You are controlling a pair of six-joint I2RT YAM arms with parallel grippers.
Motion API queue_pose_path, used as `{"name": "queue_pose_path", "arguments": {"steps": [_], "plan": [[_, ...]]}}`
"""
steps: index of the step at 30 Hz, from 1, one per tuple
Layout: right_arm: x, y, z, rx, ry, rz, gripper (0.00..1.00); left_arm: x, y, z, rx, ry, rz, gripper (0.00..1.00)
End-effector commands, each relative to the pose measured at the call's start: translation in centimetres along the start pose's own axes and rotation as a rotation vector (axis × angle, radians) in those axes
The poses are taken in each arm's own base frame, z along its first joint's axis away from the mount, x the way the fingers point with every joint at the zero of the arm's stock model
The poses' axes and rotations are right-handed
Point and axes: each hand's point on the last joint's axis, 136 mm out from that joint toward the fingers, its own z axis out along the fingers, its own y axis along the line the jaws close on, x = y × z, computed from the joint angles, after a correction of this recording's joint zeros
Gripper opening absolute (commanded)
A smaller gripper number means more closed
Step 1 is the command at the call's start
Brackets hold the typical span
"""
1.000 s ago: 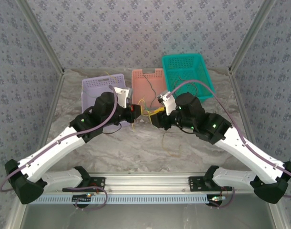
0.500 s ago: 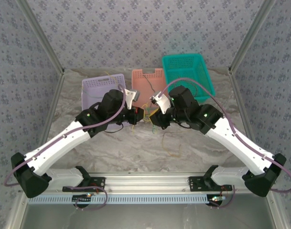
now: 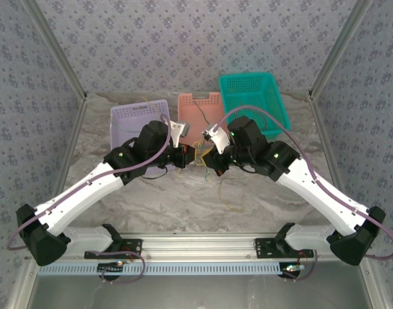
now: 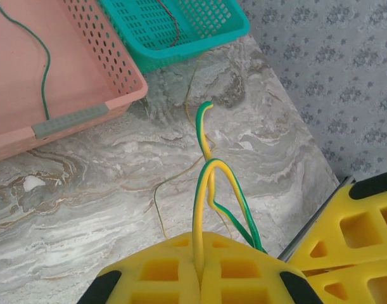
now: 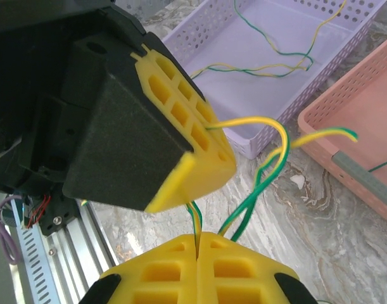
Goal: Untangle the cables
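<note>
A yellow-and-green cable [image 4: 209,171] loops up between both grippers over the marble table. My left gripper [image 4: 201,273] is shut on one part of it, and the cable's free tip curls toward the baskets. My right gripper [image 5: 197,246] is shut on another part of the same cable [image 5: 269,166], just below the left gripper's yellow fingers [image 5: 187,130]. From above, the left gripper [image 3: 185,156] and right gripper [image 3: 208,159] nearly meet, with the cable [image 3: 197,152] bunched between them. A thin loose wire [image 4: 156,204] lies on the table underneath.
The purple basket [image 3: 122,117] holds thin yellow and green wires [image 5: 269,63]. In the pink basket [image 4: 73,117] lies a green wire [image 4: 46,69]. A dark wire [image 4: 174,25] sits in the teal basket [image 4: 234,28]. All three baskets stand just behind the grippers.
Both grippers have stayed close together in front of the pink basket. The cable between them still bows into a slack loop.
</note>
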Motion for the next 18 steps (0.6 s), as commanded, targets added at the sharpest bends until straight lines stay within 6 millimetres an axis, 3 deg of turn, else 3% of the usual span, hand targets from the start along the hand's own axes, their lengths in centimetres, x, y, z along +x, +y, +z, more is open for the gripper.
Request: {"name": "queue_pose_path", "arguments": {"steps": [1,2,5,12,15,17,18], "plan": [[-1.0,-0.5,-2.5,0.036,-0.124,0.043,0.00,-2.4,2.8,-2.0,-0.087,-0.122,-0.142,0.00],[-0.3,-1.2,-2.7,0.053,-0.156,0.082,0.00,-2.5,4.1,-2.3,-0.096,-0.149,-0.220,0.00],[-0.7,-2.1,-4.1,0.072,-0.291,0.172,0.00,-2.7,5.7,-2.6,-0.049,-0.242,-0.397,0.00],[0.6,-4.8,-4.6,0.156,-0.597,0.446,0.00,-2.5,5.8,-2.7,0.100,-0.453,-0.652,0.00],[0.1,-4.4,-4.3,0.142,-0.640,0.463,0.00,-2.9,3.9,-2.2,0.140,-0.436,-0.607,0.00],[-0.4,-3.2,-4.4,0.165,-0.589,0.363,0.00,-2.7,3.8,-2.1,0.075,-0.393,-0.558,0.00],[-0.8,-2.4,-4.5,0.159,-0.559,0.298,0.08,-2.7,3.7,-2.1,0.063,-0.383,-0.541,0.00]]}}
